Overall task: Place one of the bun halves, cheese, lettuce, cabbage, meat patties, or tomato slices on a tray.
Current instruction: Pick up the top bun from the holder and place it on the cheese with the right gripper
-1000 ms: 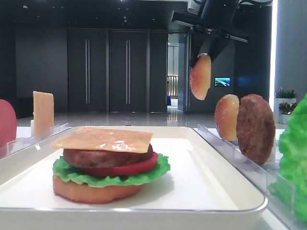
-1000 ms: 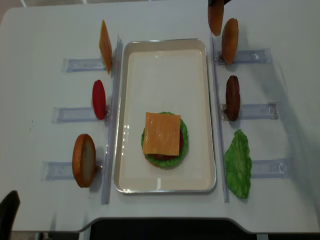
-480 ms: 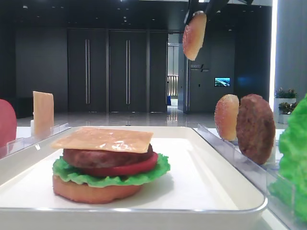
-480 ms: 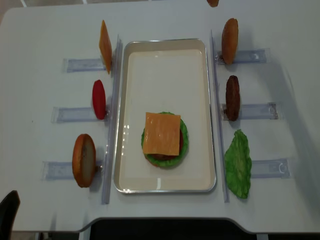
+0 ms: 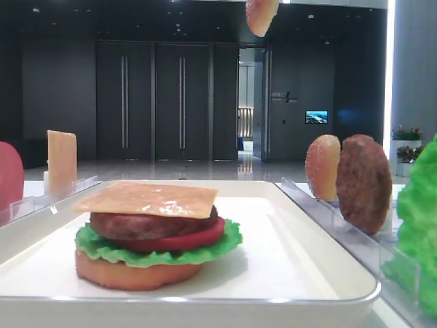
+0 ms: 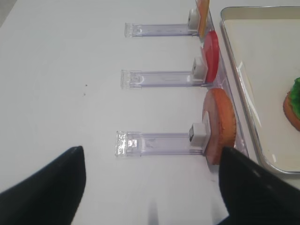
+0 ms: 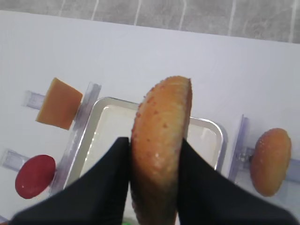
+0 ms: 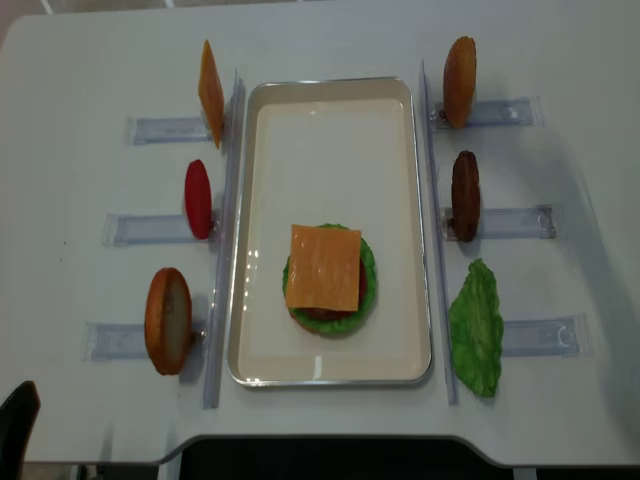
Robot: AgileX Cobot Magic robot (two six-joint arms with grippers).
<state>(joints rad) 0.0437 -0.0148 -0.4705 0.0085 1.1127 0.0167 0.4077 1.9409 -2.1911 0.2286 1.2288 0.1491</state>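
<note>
The domed top bun (image 7: 161, 140) is pinched on edge between the right jaws high above the tray (image 7: 206, 136), and should be turned dome-up and lowered squarely onto the cheese (image 8: 323, 266) of the stack before release.

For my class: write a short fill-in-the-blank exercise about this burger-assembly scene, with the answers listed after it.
1. The right gripper grips a seeded top ____ between its jaws.
2. The topmost layer of the stack on the tray is a slice of ____.
3. The lettuce leaf outside the tray is coloured ____.

Answers: bun; cheese; green
</note>
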